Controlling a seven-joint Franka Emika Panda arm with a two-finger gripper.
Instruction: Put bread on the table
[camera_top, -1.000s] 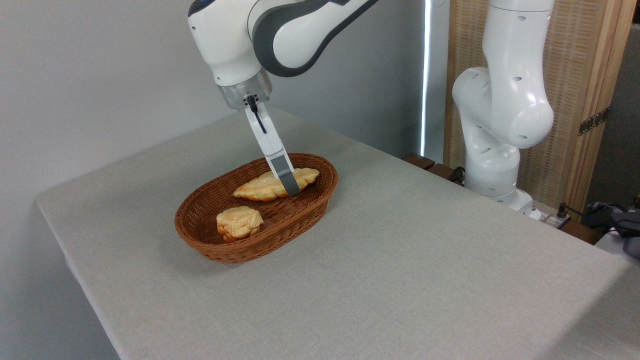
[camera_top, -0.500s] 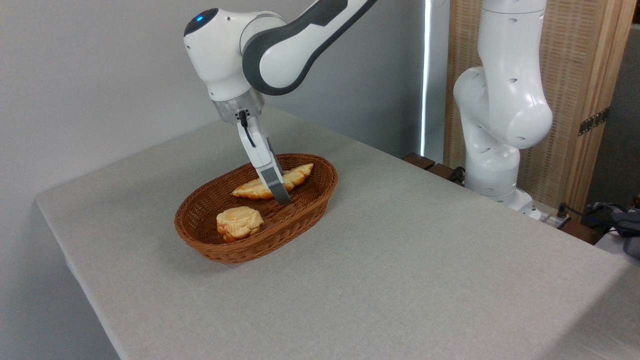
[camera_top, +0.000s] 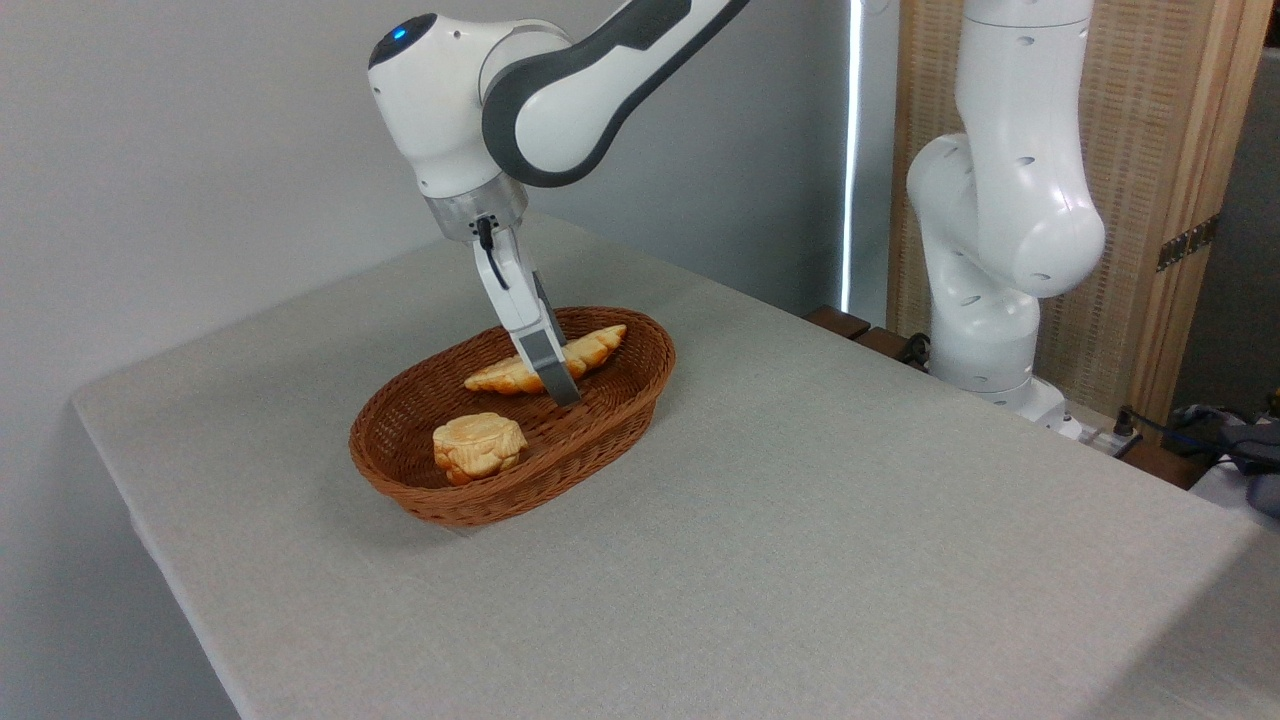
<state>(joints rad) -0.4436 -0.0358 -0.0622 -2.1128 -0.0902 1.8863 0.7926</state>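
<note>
The hand (camera_top: 556, 378) reaches down into the wicker basket (camera_top: 610, 415) at centre frame, its near finger (camera_top: 551, 362) crossing the middle of the braided bread (camera_top: 592, 347). Whether the fingers are closed on the loaf I cannot tell. The bread lies tilted along the basket's far side. A round bun (camera_top: 478, 446) sits toward the near left end. The basket rests on the grey table (camera_top: 850, 520).

1 raised camera overlooks the table (camera_top: 800, 560) diagonally.
</note>
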